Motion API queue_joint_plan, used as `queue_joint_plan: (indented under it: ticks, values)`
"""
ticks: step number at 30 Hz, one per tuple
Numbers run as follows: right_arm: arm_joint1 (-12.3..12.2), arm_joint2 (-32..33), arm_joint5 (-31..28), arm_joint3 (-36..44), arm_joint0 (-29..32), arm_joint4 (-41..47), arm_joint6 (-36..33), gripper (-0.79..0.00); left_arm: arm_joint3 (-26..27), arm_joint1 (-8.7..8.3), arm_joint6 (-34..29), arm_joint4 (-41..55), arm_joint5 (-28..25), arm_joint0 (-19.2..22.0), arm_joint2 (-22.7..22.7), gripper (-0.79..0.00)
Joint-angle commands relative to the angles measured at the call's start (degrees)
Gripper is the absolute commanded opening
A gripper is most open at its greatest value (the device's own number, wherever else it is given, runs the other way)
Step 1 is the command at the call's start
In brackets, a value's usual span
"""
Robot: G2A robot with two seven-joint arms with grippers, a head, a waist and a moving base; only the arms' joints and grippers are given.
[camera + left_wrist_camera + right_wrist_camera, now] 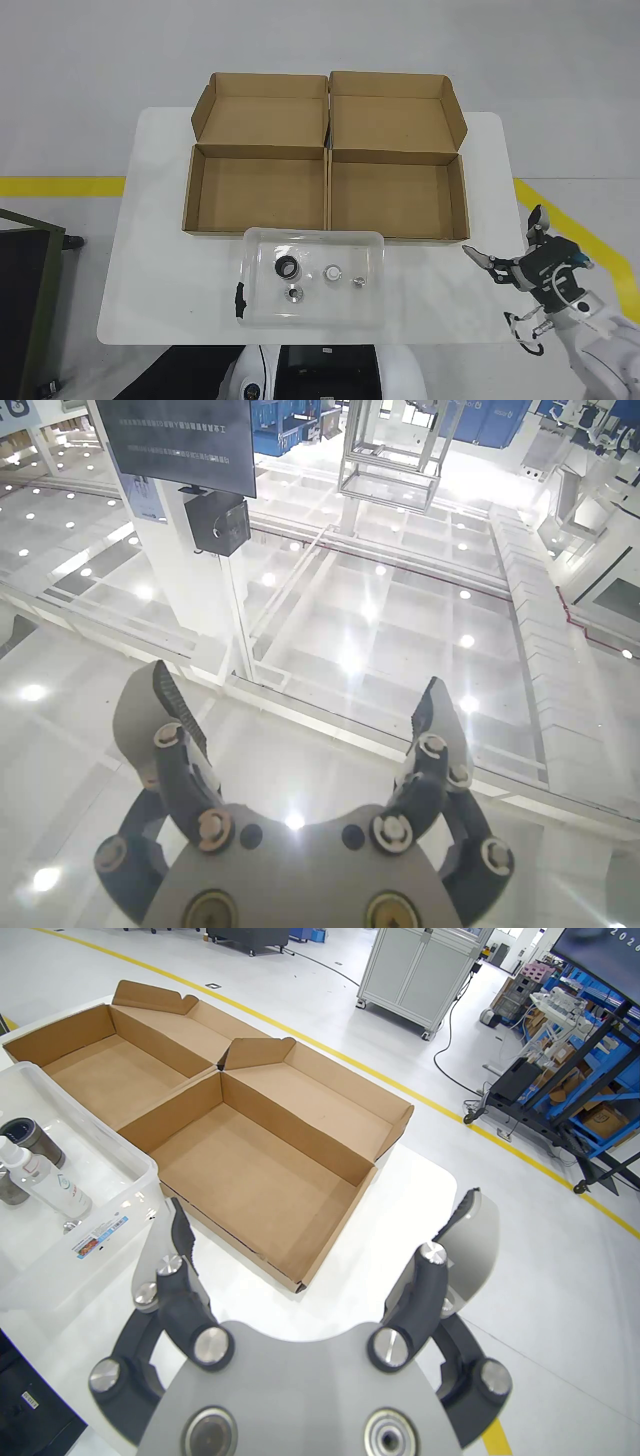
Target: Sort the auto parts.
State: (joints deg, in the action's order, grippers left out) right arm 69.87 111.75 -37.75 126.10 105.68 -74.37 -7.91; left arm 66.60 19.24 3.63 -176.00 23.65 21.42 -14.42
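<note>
**Parts sit in the bin, both grippers spread wide**

Here's the white table (150, 250), and across its far half are two cardboard boxes side by side and touching, the left box (255, 195) and the right box (395, 200), lids folded back. Just in front of them sits the clear plastic bin (313, 232), close against the boxes' near walls.

Over at the table's right edge hangs the right gripper (322, 1203), fingers spread wide. The bin and its parts lie well apart from it, off to its left. The left gripper (296, 676) is splayed just as wide, pointed up at a lit ceiling (375, 600).

Now the parts in the bin:
- a dark cylindrical sleeve (30, 1140) standing upright
- a white bottle (47, 1183) with a label, just beside it
- a grey metal piece (10, 1188)
- a small silver fitting (361, 282), nearest the right gripper
</note>
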Motion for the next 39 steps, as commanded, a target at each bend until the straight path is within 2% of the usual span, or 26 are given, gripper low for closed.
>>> queue_joint_plan:
  ticks: [1,7,16,27,39]
  values:
    - [-0.12,-1.13,-0.89,-0.24,-0.42,0.04,-0.2,0.0,0.0,0.0,0.0,0.0,0.0,0.0,0.0,0.0]
    - [-0.77,-5.4,-5.96,0.58,-2.96,-2.06,-3.08,0.0,0.0,0.0,0.0,0.0,0.0,0.0,0.0,0.0]
    - [-1.42,-13.83,-11.08,0.75,-7.01,-0.42,-6.58,0.0,0.0,0.0,0.0,0.0,0.0,0.0,0.0,0.0]
    - [-1.76,-25.8,-13.32,-0.42,-11.68,0.12,-9.46,0.0,0.0,0.0,0.0,0.0,0.0,0.0,0.0,0.0]
    - [-2.05,-36.77,-14.25,-2.22,-15.13,-7.81,-9.82,0.0,0.0,0.0,0.0,0.0,0.0,0.0,0.0,0.0]
